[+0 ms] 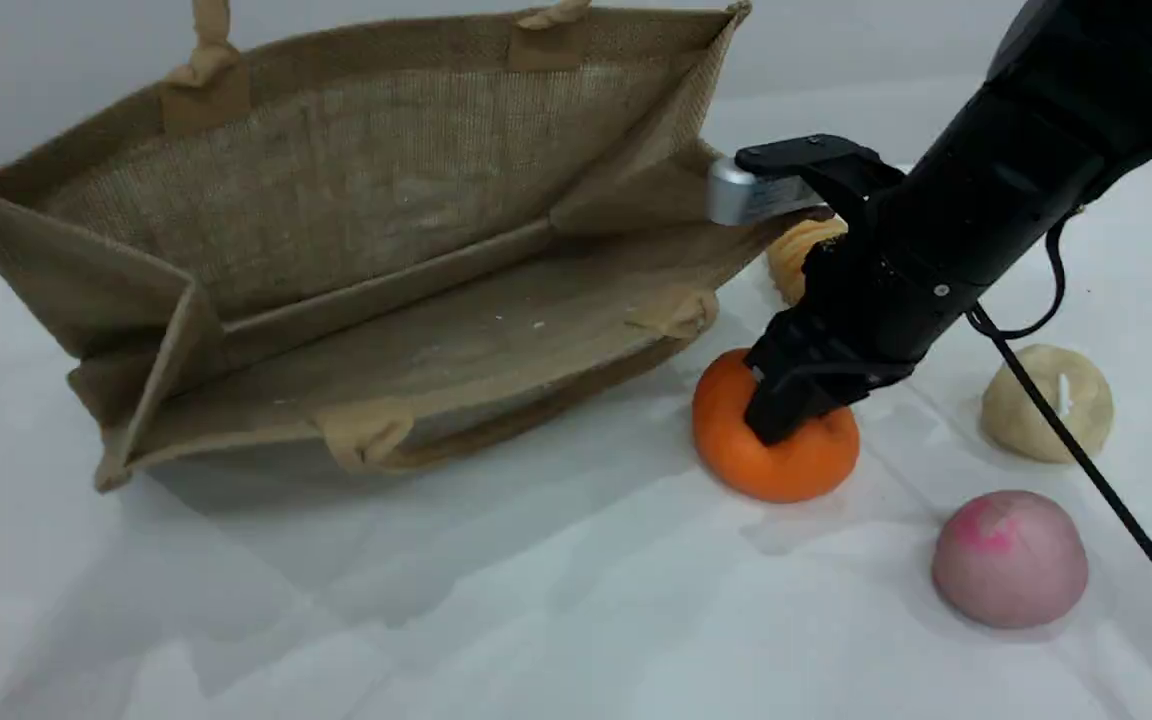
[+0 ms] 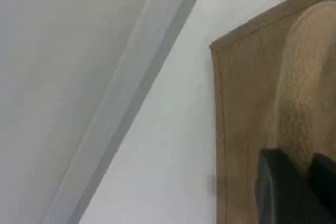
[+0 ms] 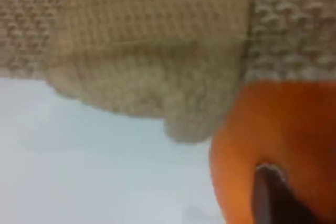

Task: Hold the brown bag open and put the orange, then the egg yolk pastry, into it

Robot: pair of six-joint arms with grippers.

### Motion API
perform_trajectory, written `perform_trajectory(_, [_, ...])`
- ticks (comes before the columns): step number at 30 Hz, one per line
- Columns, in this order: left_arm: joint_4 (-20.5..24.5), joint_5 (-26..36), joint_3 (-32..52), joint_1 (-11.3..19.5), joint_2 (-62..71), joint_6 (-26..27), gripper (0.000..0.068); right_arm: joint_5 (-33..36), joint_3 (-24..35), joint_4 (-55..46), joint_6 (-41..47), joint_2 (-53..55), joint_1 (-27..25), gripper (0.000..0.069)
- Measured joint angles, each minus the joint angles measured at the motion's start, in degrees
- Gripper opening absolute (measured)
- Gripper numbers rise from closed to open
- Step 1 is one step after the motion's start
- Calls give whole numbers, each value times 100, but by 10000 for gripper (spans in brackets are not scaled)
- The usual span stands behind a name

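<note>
Right gripper sits at centre right of the scene view, its dark fingers pressed down on top of the orange; we read the jaws as closed on the fruit, and the right wrist view shows a fingertip against the orange skin. The orange rests on the white table, just beside the lower right corner of the brown bag.

Left gripper appears at the bottom right of the left wrist view, clamped on a padded handle of the bag. It lies outside the scene view.

Around the orange we note three other foods. A striped orange-and-tan bread roll lies behind the right arm, largely hidden by it and close to the bag's end. The egg yolk pastry, pale, rough and ball-shaped with a small white mark, sits to the right, apart from the orange. A smooth pink dome-shaped bun lies at lower right. A black cable crosses in front of the pastry.

The bag lies with its mouth towards the camera. We see nothing inside it. Its material is coarse woven jute with stitched edges, and one loop handle rests on the table at the front.
</note>
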Motion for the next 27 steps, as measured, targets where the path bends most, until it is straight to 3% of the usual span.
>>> perform_trajectory(2, [0, 0, 0, 0, 0, 0, 94, 11, 0, -22, 4, -64, 0, 32])
perform_trajectory(9, [0, -4, 0, 0, 0, 0, 94, 195, 11, -547, 489, -682, -5, 23])
perform_trajectory(20, [-29, -6, 0, 0, 0, 0, 94, 1278, 43, -3276, 3391, -2005, 6, 23])
perform_trajectory(27, [-212, -6, 0, -7, 0, 0, 94, 632, 497, -3209, 3796, -3215, 564, 23])
